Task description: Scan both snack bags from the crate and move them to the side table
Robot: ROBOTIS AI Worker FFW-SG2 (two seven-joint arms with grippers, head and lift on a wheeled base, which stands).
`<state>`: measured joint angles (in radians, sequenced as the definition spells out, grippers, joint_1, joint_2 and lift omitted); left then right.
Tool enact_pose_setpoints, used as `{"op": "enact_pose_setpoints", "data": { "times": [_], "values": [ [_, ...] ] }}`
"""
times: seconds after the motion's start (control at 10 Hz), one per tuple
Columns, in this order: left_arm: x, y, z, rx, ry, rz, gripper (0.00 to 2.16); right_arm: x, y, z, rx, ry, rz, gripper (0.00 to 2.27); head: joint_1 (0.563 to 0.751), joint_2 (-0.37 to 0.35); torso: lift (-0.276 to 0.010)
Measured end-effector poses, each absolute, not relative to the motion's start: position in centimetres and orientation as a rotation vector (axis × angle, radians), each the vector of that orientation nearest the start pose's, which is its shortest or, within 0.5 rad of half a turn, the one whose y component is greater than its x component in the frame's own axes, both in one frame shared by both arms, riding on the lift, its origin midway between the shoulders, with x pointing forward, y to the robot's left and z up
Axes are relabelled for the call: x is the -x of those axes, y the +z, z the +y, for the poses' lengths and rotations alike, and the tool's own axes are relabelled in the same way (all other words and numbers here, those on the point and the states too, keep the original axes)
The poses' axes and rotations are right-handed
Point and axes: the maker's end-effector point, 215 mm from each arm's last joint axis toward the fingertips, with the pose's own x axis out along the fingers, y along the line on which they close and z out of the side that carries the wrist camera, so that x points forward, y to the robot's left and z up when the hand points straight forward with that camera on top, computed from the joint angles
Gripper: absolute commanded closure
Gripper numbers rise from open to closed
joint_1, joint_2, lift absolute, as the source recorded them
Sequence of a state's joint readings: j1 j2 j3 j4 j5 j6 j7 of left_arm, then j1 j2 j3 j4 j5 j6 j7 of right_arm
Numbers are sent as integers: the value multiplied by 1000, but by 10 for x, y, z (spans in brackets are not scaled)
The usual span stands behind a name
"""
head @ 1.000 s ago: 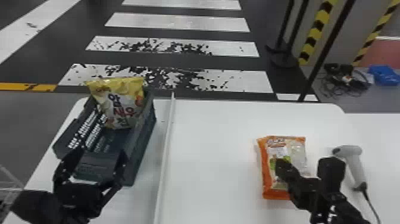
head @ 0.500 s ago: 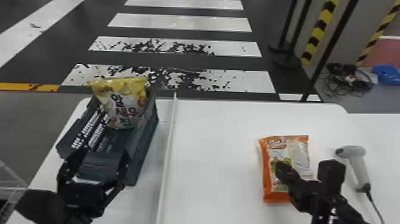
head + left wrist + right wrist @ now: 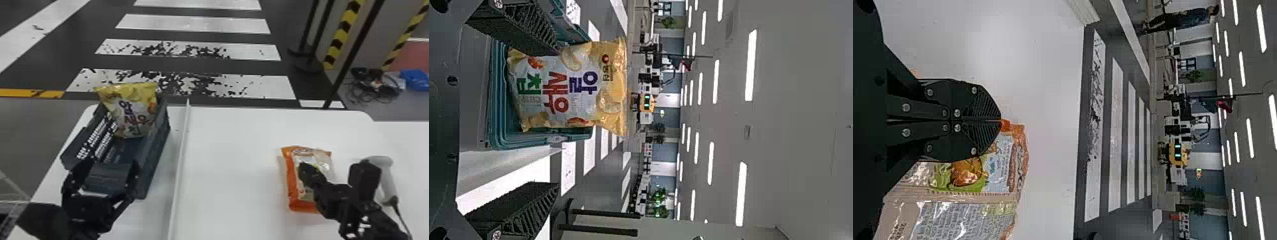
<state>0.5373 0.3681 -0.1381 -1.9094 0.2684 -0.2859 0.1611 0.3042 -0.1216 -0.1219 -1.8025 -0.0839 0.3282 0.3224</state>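
My left gripper [image 3: 110, 166] is open over the near end of the dark crate [image 3: 154, 153]. A yellow snack bag [image 3: 134, 110] stands upright at the crate's far end. In the left wrist view, one finger of the left gripper [image 3: 558, 117] overlaps an edge of the yellow bag [image 3: 564, 90], which is farther off in the crate [image 3: 499, 110]. The right gripper [image 3: 303, 170] is over the orange snack bag [image 3: 293, 194] lying flat on the table. The right wrist view shows the right gripper [image 3: 1000, 120] with fingers together by the orange bag's [image 3: 998, 170] edge.
A white scanner [image 3: 384, 178] with a cable lies right of the orange bag, partly behind the right arm. A thin raised white strip [image 3: 182, 159] divides the crate's side from the white table surface [image 3: 229, 159]. Black poles stand beyond the table.
The head view has shifted slightly, moving the tables and bags a little to the right within it. Both grippers keep nearly the same places relative to crate and bags.
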Motion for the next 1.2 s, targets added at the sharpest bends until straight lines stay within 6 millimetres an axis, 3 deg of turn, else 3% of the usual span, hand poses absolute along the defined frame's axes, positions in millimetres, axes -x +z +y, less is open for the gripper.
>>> {"op": "enact_pose_setpoints", "data": {
  "times": [0.3,0.6,1.2],
  "values": [
    [-420,-357,242,27,-84,-25,63,-480,-448,-263,-7,220,365,2192,695,-25,-99],
    [-420,-357,242,27,-84,-25,63,-505,-440,-270,-4,211,358,2192,695,-33,-99],
    [-421,-357,246,24,-78,-26,63,-539,-482,-289,12,192,420,2192,695,-49,-99]
  ]
}}
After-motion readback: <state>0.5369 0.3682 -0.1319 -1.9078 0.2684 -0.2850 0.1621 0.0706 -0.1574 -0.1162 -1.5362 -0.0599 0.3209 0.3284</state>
